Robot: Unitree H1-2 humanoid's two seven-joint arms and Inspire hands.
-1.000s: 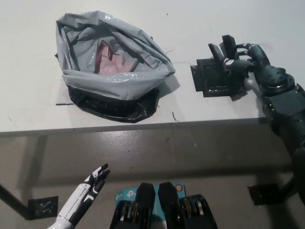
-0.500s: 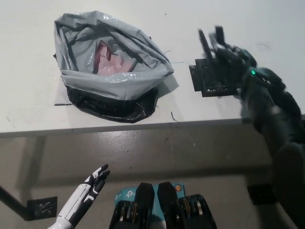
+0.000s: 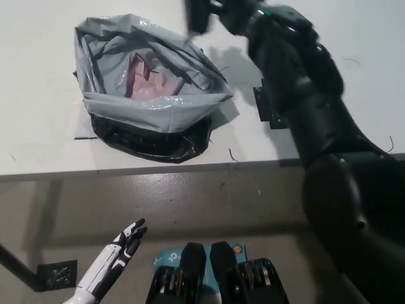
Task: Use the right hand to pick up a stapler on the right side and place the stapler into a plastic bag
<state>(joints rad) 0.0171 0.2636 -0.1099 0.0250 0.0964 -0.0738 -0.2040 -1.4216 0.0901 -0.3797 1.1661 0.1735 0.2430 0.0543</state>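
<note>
Work surface: a flat white desk (image 3: pixel 38 142) carries the task items; its front edge runs across the middle of the head view.
Receptacle: a crumpled grey plastic bag with a black underside (image 3: pixel 152 104) lies on the left part of the desk, near the front edge. Its mouth is open upward, and something pink (image 3: pixel 142 76) is seen inside.
Task item: the black stapler (image 3: pixel 196 16) is seen only as a dark, blurred block. It is raised off the desk toward the rear edge, just beyond the bag's far right rim.
Right hand: the black right hand (image 3: pixel 231 12) is held over the rear part of the desk. Its fingers are judged to be closed round the black stapler; the exact grip cannot be told through the blur.
Right arm: the black right arm (image 3: pixel 316 107) is stretched across the front edge and hides most of a black square mat (image 3: pixel 266 104) on the right part of the desk.
Left hand: the white left hand (image 3: pixel 120 244) is rested below the front edge at the lower left, fingers extended and slightly apart, nothing held.
Completed: the pick-up is judged done, since the stapler is off the desk and in the hand.
Remaining: the stapler is to be brought over the bag's mouth, lowered in and released; it is not yet inside.
Progress: judged to be about halfway.
</note>
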